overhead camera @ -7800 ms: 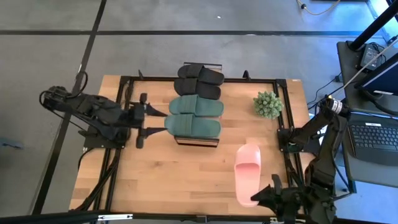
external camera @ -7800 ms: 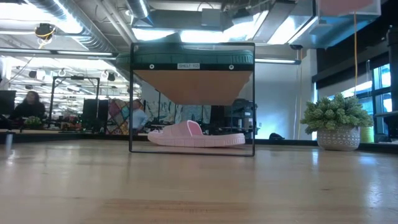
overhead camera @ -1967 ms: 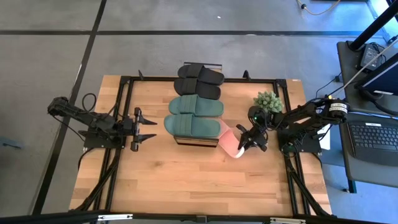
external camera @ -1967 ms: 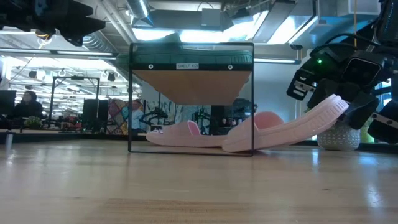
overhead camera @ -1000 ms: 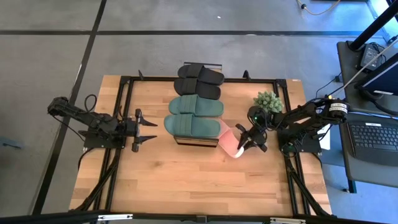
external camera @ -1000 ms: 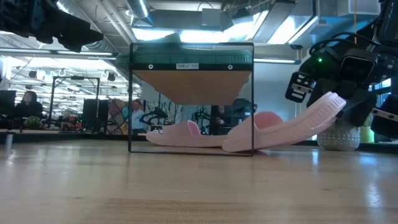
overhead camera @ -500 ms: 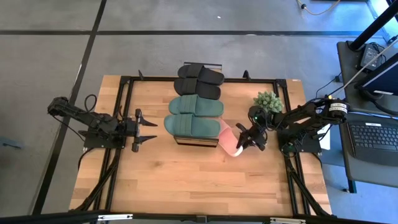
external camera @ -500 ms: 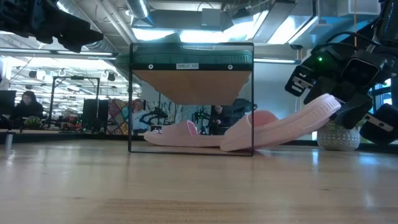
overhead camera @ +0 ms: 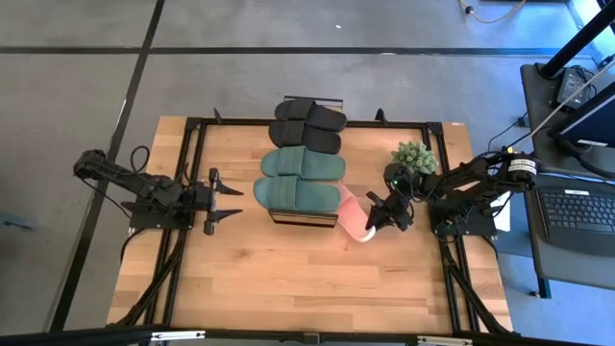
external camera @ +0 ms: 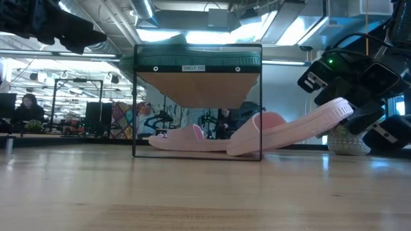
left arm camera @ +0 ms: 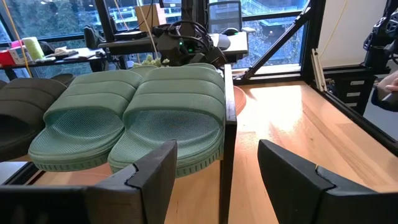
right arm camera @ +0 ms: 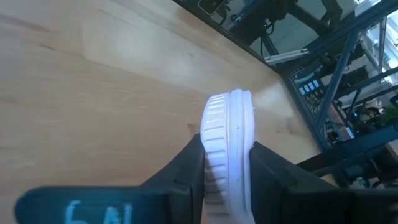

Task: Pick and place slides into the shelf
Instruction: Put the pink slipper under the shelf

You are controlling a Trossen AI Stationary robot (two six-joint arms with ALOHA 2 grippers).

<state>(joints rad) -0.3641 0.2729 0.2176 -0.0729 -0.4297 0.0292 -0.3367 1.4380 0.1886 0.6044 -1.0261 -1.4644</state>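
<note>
Right gripper (overhead camera: 382, 213) is clamped on the heel end of a pale pink slide (overhead camera: 354, 215) — in the right wrist view both dark fingers (right arm camera: 186, 168) press flat against the sole edge (right arm camera: 228, 149), no gap showing. The slide is tilted: toe end down at the shelf's (overhead camera: 329, 223) right side, heel raised toward the gripper. In the low view the toe sits inside the rack's right black post (external camera: 261, 102), at the bottom level; the strap (external camera: 270, 122) is partly inside the frame.

A second pink slide (external camera: 186, 139) already lies flat on the bottom level, under the upper board. Can't tell if the two pink slides touch.

Top of the shelf, high view: dark green pair (overhead camera: 300, 180) side by side on the near section, black pair (overhead camera: 307, 125) on the far section. The left wrist view shows the green pair (left arm camera: 134, 121) close up, toes at the board's edge, with a black slide (left arm camera: 22, 106) beside them.

Left gripper (overhead camera: 223, 196) hangs over the table to the left of the shelf, near it but apart — fingers (left arm camera: 152, 177) spread wide, holding nothing.

A potted plant (overhead camera: 414, 161) stands on the table just behind the right arm. In the low view a person (external camera: 29, 106) is seated in the room far behind.
</note>
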